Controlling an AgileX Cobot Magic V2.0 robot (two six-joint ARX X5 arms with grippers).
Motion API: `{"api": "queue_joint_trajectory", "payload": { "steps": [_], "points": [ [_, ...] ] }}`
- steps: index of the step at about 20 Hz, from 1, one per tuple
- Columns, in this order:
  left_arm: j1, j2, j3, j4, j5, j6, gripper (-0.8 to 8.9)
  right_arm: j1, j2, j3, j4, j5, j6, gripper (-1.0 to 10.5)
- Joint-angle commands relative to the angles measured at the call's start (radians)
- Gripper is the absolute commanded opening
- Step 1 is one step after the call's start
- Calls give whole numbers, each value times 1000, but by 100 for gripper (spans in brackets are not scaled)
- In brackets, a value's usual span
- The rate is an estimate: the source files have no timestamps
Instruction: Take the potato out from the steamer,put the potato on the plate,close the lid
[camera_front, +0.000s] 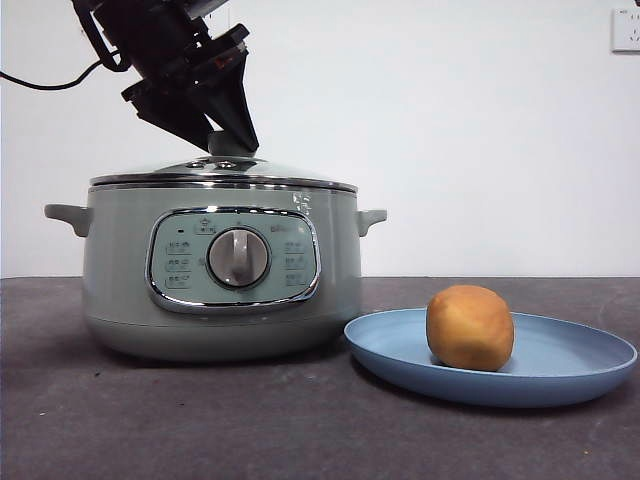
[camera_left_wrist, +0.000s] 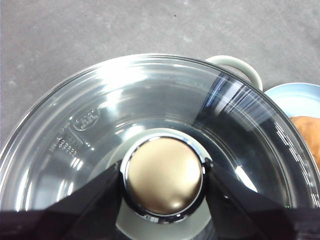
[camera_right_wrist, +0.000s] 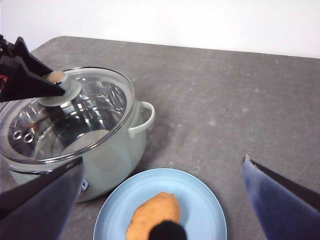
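Observation:
The sage-green steamer (camera_front: 120, 270) stands on the left of the table with the glass lid (camera_front: 220, 170) seated on its rim. My left gripper (camera_front: 228, 135) comes down from above, and in the left wrist view it (camera_left_wrist: 162, 172) is shut on the lid's knob (camera_left_wrist: 164, 175), one jaw on each side. The orange-tan potato (camera_front: 470, 327) lies on the blue plate (camera_front: 580, 360) to the right of the steamer. My right gripper (camera_right_wrist: 162, 159) is open and empty, above the plate (camera_right_wrist: 200, 200) and the potato (camera_right_wrist: 150, 215). It is out of the front view.
The dark grey table (camera_front: 250, 430) runs back to a white wall. A wall socket (camera_front: 625, 30) sits at the top right. A black cable (camera_front: 40, 82) hangs at the upper left behind the arm. The steamer's side handle (camera_right_wrist: 145, 117) points towards the plate.

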Motion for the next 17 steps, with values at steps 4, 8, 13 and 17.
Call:
{"api": "queue_joint_trajectory", "payload": {
  "steps": [4, 8, 13, 17],
  "points": [
    [-14, 1, 5, 3, 13, -1, 82, 1, 0, -5, 5, 2, -4, 597],
    [-12, 0, 5, -17, 12, -21, 553, 1, 0, -5, 4, -1, -4, 597],
    [-13, -42, 9, -21, 12, -22, 553, 1, 0, -5, -27, -3, -4, 597],
    [-13, -153, 11, -59, 13, -26, 553, 3, 0, -5, -56, -7, -1, 597]
  ]
}}
